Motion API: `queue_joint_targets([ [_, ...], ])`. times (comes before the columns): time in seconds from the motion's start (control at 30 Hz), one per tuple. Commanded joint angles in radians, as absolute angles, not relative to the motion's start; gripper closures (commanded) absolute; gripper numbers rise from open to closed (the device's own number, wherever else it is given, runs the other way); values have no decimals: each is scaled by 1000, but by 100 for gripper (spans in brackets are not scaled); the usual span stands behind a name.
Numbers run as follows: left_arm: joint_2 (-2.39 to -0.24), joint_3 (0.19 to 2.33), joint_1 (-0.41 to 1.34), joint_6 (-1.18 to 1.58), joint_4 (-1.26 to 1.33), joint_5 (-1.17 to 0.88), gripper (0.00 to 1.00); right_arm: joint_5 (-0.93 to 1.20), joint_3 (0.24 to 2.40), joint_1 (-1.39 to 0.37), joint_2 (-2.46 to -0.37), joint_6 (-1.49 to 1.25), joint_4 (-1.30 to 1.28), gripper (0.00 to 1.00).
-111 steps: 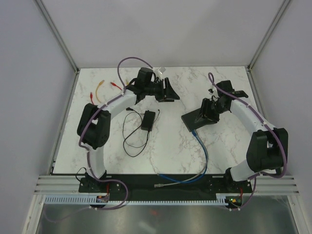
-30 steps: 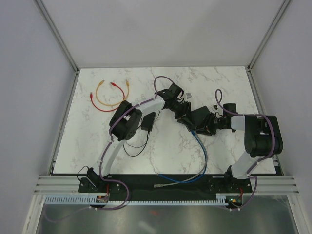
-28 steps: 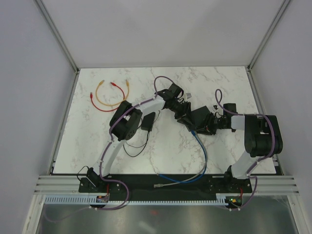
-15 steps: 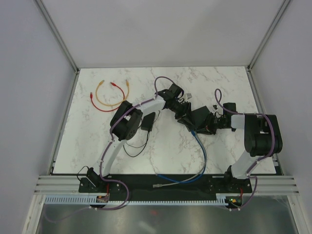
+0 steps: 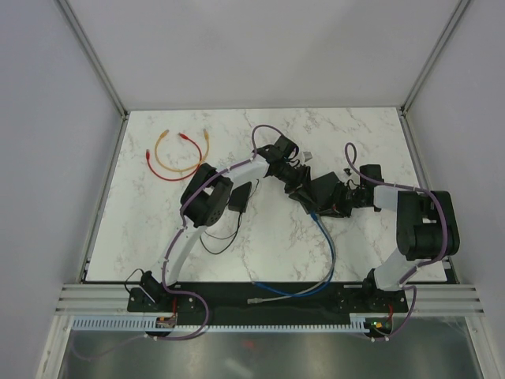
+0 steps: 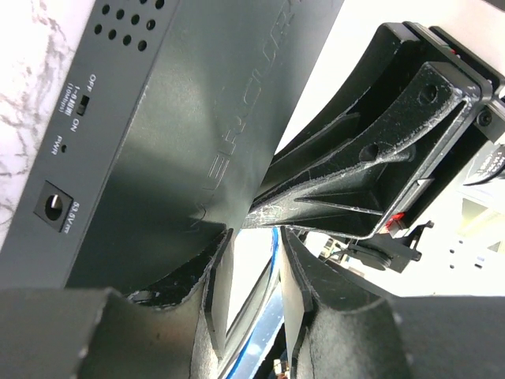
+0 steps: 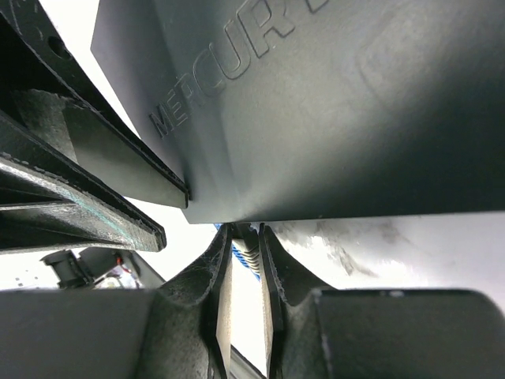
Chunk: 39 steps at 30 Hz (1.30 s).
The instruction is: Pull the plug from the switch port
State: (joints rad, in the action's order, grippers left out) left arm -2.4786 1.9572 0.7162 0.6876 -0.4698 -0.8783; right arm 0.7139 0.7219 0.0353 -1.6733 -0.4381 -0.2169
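Flat matte-black switch [image 5: 323, 190] with embossed lettering, blue cable [image 5: 330, 245] at six o'clock; left pincer [image 6: 256, 237], right pincer [image 7: 245, 230]: grip cannot be told.

walls [image 5: 260, 55]: plain pale grey | corner posts [image 5: 91, 55]: aluminium | table [image 5: 130, 221]: white marble-pattern top | light: even

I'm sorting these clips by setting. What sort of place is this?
Most likely a robot lab workcell: a marble-patterned table walled by plain white panels, a left arm and a right arm bolted at its near edge, and a network switch.
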Motion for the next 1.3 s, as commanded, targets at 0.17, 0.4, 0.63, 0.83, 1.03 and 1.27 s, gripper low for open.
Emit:
queue_joint_targets([
  [0.17,-2528,1979,726,683,-495,-844,62,567,683,34,-1628,-373,-344,100],
  [0.4,-2562,2005,726,695,-502,-853,63,551,670,15,-1666,-370,-344,100],
  [0.63,-2566,2005,726,693,-508,-857,63,509,692,12,-1743,-371,-383,100],
  [0.83,-2566,2005,724,690,-508,-854,63,494,696,12,-1770,-356,-420,100],
  [1.03,-2579,2006,723,698,-511,-864,63,472,698,8,-1755,-347,-446,100],
  [1.27,-2583,2005,718,703,-511,-864,63,523,715,5,-1606,-351,-500,100],
])
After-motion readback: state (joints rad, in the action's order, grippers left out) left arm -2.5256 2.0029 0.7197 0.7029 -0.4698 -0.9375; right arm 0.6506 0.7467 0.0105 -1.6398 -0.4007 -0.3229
